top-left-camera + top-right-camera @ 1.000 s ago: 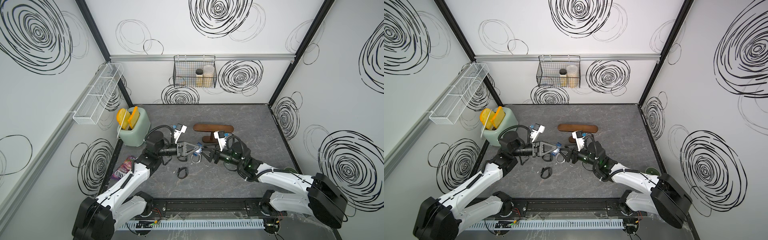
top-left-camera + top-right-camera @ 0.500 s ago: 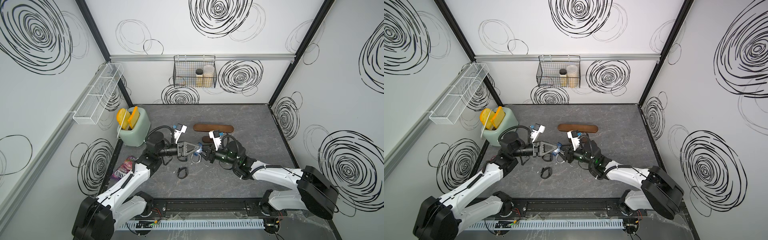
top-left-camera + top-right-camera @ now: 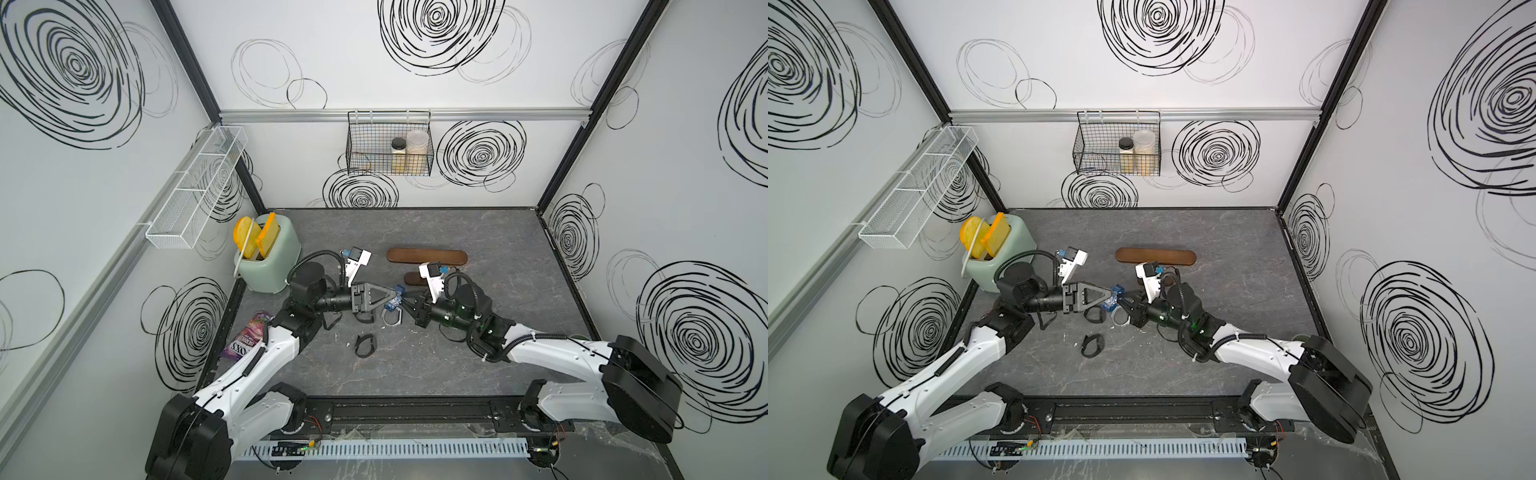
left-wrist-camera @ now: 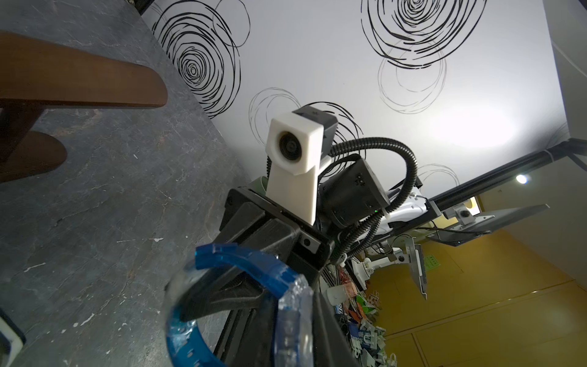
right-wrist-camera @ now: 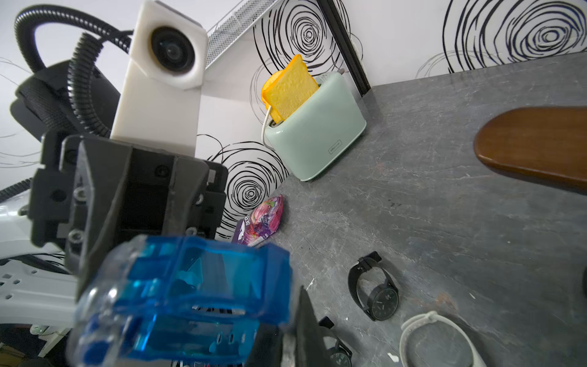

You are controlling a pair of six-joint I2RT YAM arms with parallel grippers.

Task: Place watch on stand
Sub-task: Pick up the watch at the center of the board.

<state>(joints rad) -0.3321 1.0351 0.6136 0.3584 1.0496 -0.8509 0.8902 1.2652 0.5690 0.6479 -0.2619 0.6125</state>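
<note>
Shining translucent blue, the watch (image 5: 178, 286) shows a chunky band.

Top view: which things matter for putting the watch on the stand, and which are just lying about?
Job in hand:
- blue watch
- stand

Lying about for now:
- toaster
- snack packet
- black watch
- white watch
- wall basket with jars

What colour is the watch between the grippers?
The watch is translucent blue; it shows best in the right wrist view.
</note>
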